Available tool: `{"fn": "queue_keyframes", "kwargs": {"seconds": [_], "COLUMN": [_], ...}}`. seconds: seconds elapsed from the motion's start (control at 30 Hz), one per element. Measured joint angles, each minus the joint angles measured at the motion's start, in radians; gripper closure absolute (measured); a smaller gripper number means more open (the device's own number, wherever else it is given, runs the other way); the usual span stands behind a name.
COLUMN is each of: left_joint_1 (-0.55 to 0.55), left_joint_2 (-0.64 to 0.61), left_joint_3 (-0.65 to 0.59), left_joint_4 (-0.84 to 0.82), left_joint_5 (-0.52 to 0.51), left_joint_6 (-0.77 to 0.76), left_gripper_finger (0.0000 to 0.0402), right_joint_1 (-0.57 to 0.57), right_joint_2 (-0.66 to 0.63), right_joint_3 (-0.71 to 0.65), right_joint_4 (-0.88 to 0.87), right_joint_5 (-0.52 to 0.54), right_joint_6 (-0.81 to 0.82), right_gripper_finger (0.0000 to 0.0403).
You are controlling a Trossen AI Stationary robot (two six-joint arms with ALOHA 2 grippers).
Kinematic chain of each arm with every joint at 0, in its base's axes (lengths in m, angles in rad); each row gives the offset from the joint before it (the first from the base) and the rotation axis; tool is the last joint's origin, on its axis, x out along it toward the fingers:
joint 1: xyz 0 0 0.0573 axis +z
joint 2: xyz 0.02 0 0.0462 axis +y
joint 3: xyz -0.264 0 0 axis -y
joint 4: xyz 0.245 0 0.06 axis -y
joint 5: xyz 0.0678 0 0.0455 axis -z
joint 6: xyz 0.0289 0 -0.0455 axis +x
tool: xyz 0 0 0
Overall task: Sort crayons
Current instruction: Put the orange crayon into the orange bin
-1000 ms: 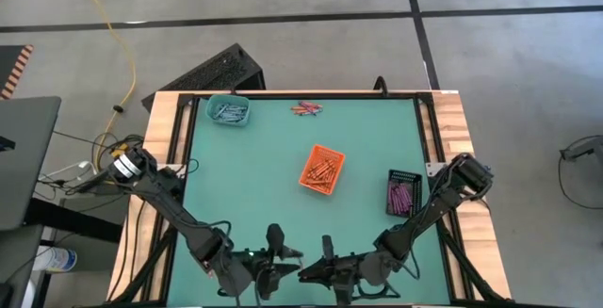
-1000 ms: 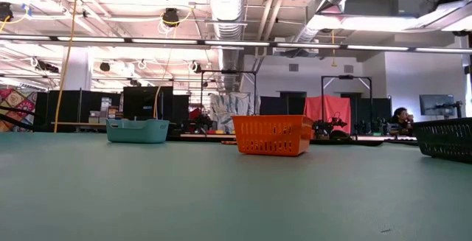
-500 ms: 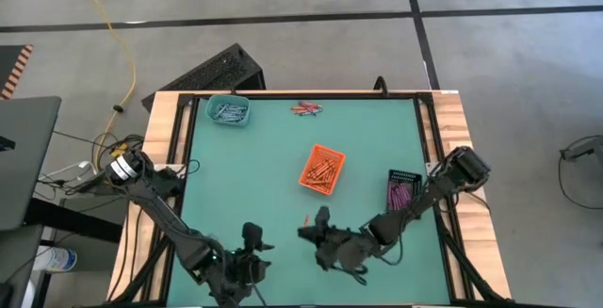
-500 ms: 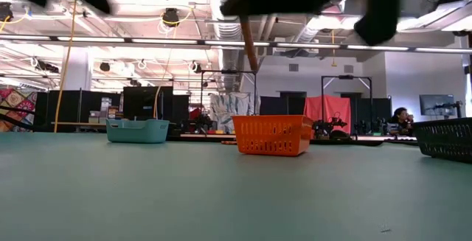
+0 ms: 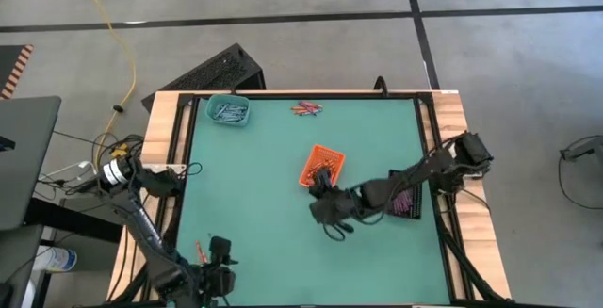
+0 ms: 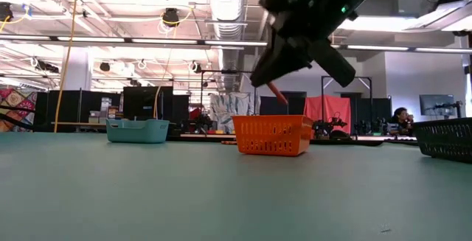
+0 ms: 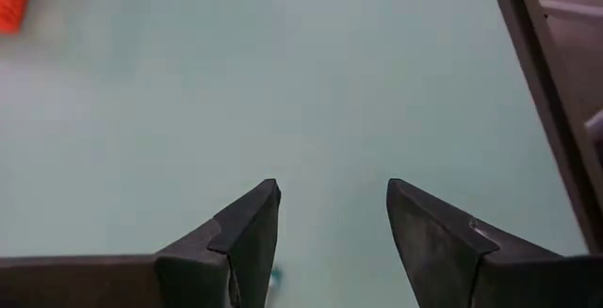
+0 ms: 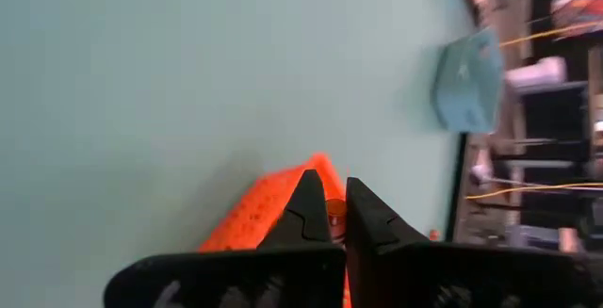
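My right gripper (image 5: 318, 187) is shut on an orange-red crayon (image 6: 276, 92) just above the near side of the orange tray (image 5: 322, 169), which holds more orange-red crayons. Blue-grey crayons lie in the teal tray (image 5: 228, 111) at the far left. Purple-pink ones fill the black tray (image 5: 403, 193) at the right. A few loose crayons (image 5: 306, 109) lie by the far edge. My left gripper (image 5: 219, 248) hovers open near the table's near-left corner, with nothing between its fingers (image 7: 247, 233). My right gripper pinches the crayon's upper end (image 8: 334, 209) between its two fingers. The fingers slant down from the table's right side. The crayon sticks out below them, tilted, its lower end (image 6: 284, 101) clear of the orange tray's rim.
Bare green mat spreads between the three trays and along the near edge. The table's wooden rails (image 5: 165, 129) run down both sides. A person sits far off in the room at the right (image 6: 402, 116).
My right gripper has gone from the near edge toward the orange tray, carrying the crayon, and has tipped downward; the crayon stood upright half a second ago and now slants. My left gripper has drawn away from the right one toward the table's near-left corner.
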Motion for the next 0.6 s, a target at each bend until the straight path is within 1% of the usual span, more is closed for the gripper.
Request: {"fn": "queue_keyframes", "kwargs": {"seconds": [0.13,0.2,0.4,0.5,0.6], "left_joint_1": [-0.046,-0.066,-0.111,-0.126,-0.135], "left_joint_2": [0.000,0.000,0.000,0.000,0.000], "left_joint_3": [0.000,0.000,0.000,0.000,0.000], "left_joint_4": [-0.044,-0.064,-0.097,-0.100,-0.113], "left_joint_5": [0.024,0.040,0.103,0.121,0.125], "left_joint_6": [-0.106,-0.157,-0.274,-0.307,-0.334], "left_gripper_finger": [0.0214,0.0214,0.0214,0.0214,0.0214], "right_joint_1": [-0.074,-0.107,-0.180,-0.208,-0.228], "right_joint_2": [-0.007,-0.007,-0.007,-0.007,-0.007], "right_joint_3": [0.000,0.000,0.000,0.000,0.000], "right_joint_4": [-0.041,-0.057,-0.092,-0.122,-0.146], "right_joint_5": [-0.108,-0.127,-0.217,-0.283,-0.295], "right_joint_6": [0.002,-0.011,-0.133,-0.146,-0.135], "right_gripper_finger": [0.0400,0.0400,0.0397,0.0382,0.0351]}}
